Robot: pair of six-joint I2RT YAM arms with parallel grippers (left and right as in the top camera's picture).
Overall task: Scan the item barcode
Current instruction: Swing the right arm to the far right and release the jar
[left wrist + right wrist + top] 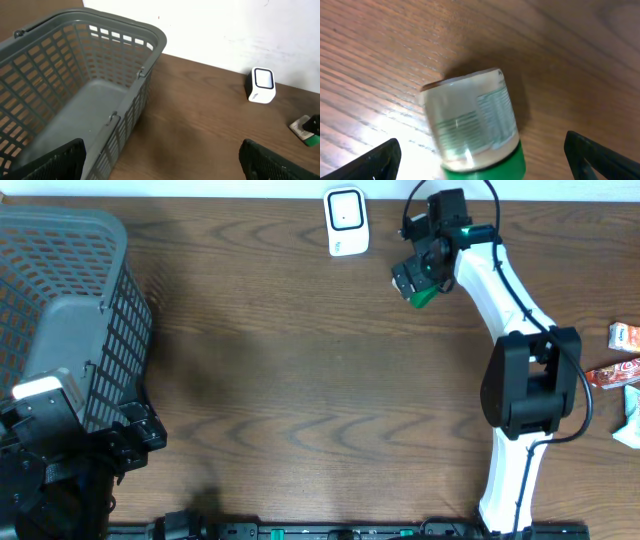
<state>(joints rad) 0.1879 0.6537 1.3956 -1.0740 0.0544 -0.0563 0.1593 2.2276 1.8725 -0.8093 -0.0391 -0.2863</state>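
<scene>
Overhead, the dark wooden table (300, 380) filled nearly the whole picture, its grain running left to right. At its left end stood the grey plastic basket (125, 330), a lattice-walled shopping basket; the left wrist view looked into it and showed only its bare floor. The right arm (500, 290), white with black joints, reached from the near edge up toward the far side of the table, while the left arm (40, 460) sat low at the near left corner, close beside the basket. The left gripper (162, 162) had its jaws spread wide and held nothing, its two dark fingertips standing at the bottom corners of its own view, aimed over the basket's near wall and the open wood. The right gripper (485, 160) also stood fully spread, its fingertips far out at either side of its view and clear of the item. The white scanner (346, 220), with a pale, black-framed square window, stood near the far edge, just left of the right gripper. The bottle (472, 125), a small clear container with a printed label and a green cap, lay on its side on the wood below the right gripper, between its fingers and untouched by them. Three small snack packets (612, 373) lay at the right edge.
</scene>
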